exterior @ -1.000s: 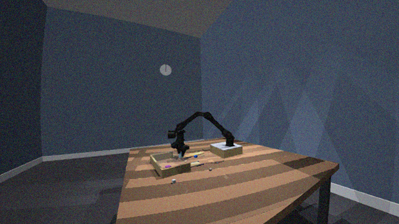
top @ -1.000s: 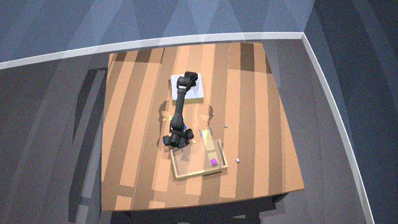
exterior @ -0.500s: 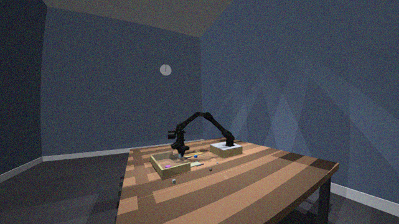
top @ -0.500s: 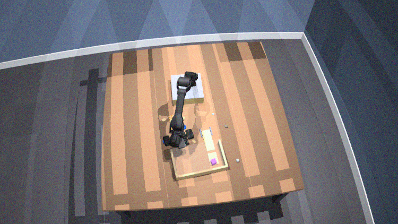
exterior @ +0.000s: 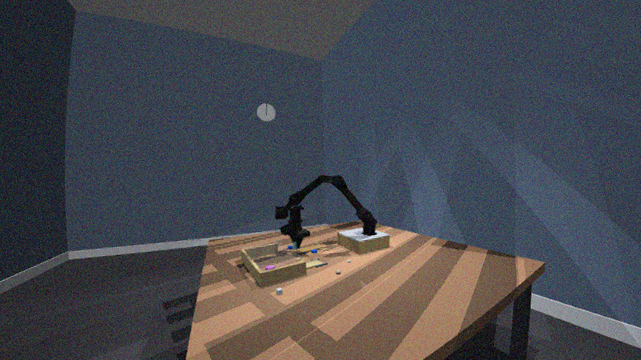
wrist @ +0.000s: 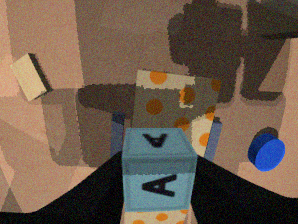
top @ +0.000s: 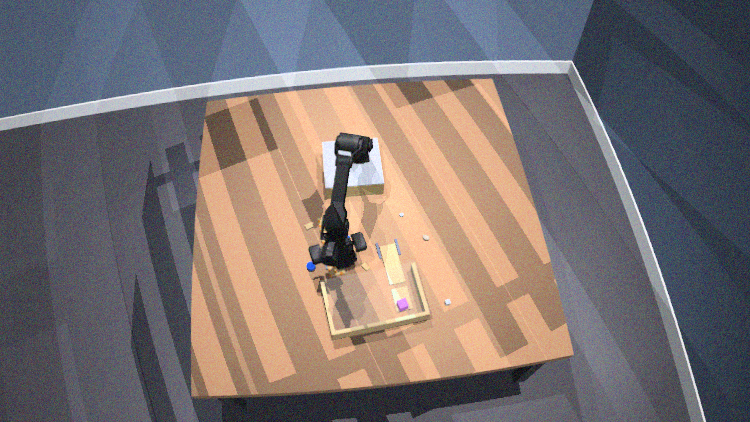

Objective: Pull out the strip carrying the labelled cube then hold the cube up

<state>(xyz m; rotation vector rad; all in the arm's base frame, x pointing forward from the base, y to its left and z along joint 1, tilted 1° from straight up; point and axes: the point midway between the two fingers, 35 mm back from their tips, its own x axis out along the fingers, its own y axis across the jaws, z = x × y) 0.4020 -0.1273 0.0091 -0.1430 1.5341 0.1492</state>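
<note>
The light-blue cube with a black letter A [wrist: 159, 172] [exterior: 296, 245] is between the fingers of my gripper [wrist: 153, 159] [exterior: 296, 244], which is shut on it. The cube is over the orange-dotted strip [wrist: 167, 116] and seems slightly raised, though the gap is hard to judge. That strip runs between two blue-grey rails; its middle is hidden by the cube. The arm hides the cube in the top view. A plain pale strip [top: 392, 264] lies to the right there, with a gap before a short separate piece [top: 397, 293] that carries a purple cube [top: 402, 304].
A low wooden fence [top: 380, 324] [exterior: 281, 274] surrounds the far ends on three sides. A blue disc [top: 311, 266] [wrist: 270, 153] and a small wooden block [top: 365, 267] [wrist: 30, 77] flank the dotted strip. Small pale objects lie to the right, including a small cube [top: 447, 301] [exterior: 279, 291].
</note>
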